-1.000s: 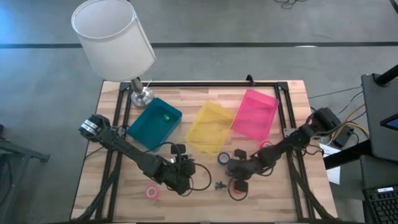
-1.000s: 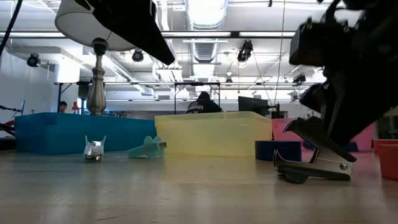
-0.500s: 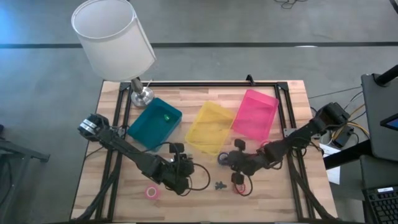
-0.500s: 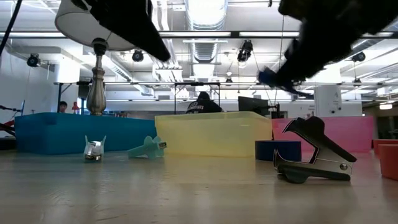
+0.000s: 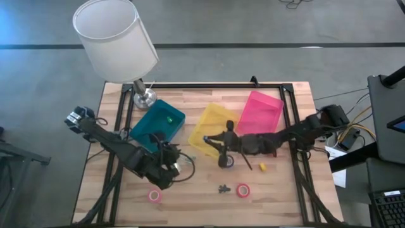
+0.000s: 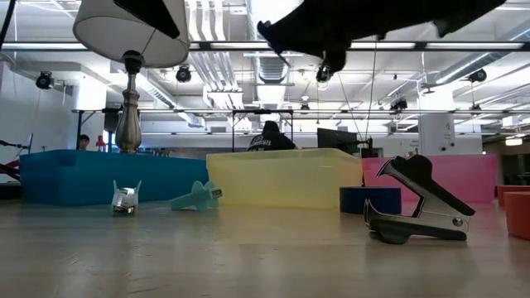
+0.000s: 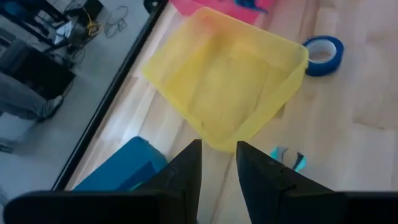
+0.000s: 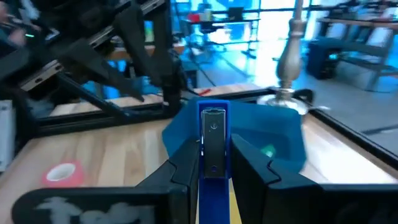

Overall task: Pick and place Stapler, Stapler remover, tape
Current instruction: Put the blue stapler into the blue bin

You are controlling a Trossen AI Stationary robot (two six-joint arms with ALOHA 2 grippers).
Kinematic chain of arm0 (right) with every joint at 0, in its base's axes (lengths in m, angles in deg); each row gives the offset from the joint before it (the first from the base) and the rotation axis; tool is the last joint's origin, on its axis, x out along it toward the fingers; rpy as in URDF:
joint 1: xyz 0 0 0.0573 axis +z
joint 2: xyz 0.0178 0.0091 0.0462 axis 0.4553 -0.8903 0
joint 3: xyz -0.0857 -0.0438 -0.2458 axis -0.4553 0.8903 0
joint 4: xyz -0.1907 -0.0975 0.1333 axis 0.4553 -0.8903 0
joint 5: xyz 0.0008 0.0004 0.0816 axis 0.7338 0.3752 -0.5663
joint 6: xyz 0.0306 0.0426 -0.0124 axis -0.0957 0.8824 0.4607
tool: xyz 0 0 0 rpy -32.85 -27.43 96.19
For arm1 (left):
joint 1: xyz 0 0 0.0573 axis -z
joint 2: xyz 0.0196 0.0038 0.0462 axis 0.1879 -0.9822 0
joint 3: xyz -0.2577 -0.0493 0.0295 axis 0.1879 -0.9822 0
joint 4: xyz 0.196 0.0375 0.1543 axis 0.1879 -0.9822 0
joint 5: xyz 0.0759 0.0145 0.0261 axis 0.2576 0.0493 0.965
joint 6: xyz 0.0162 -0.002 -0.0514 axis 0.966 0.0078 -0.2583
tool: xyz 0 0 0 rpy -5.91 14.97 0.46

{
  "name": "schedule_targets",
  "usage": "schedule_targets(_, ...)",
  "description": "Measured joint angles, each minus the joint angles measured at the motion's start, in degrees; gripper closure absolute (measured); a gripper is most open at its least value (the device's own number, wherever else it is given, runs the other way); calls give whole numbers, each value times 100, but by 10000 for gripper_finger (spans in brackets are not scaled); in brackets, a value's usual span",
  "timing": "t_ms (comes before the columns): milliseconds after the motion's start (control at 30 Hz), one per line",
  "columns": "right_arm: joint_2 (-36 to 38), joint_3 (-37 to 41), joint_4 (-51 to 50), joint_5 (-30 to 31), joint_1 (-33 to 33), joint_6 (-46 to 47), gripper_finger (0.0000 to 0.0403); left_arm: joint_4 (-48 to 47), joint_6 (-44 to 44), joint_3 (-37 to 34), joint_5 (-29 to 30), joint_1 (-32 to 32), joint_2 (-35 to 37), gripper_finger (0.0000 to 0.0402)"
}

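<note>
Item: blue stapler (image 8: 213, 146), clamped in my right gripper (image 5: 209, 139), newly carried from the table front to over the yellow bin (image 5: 215, 120); release next, likely. My left gripper (image 5: 166, 159): nearly closed, empty.

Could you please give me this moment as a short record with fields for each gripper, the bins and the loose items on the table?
right gripper: over the yellow bin, shut on the blue stapler
left gripper: by the teal bin, fingers nearly closed, holding nothing
pink bin: beside the yellow bin
staple remover: on the table
tape rolls: blue roll by the yellow bin; red roll and pink roll near the front edge
</note>
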Motion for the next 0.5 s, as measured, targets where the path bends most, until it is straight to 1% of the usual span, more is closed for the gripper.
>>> schedule_targets(100,-154,0,88,-620,-201,-6,339,320,-74,-305,68,0,151,296)
schedule_targets(167,-243,1,88,-788,-238,-20,339,692,-35,-538,40,0,161,293)
schedule_targets(233,-272,0,66,-820,-234,-189,339,1217,170,-796,-6,-2,160,288)
schedule_targets(300,-275,0,16,-925,-212,-405,339,1850,528,-1053,-128,-21,144,281)
schedule_targets(333,-275,0,-10,-1021,-209,-465,339,2206,731,-1181,-296,-41,134,277)
schedule_targets(433,-255,0,-129,-1430,-203,-397,339,3279,1342,-1504,-661,-88,126,258)
schedule_targets(500,-230,-8,-267,-1592,-201,-291,339,4005,1930,-1647,-816,-92,126,243)
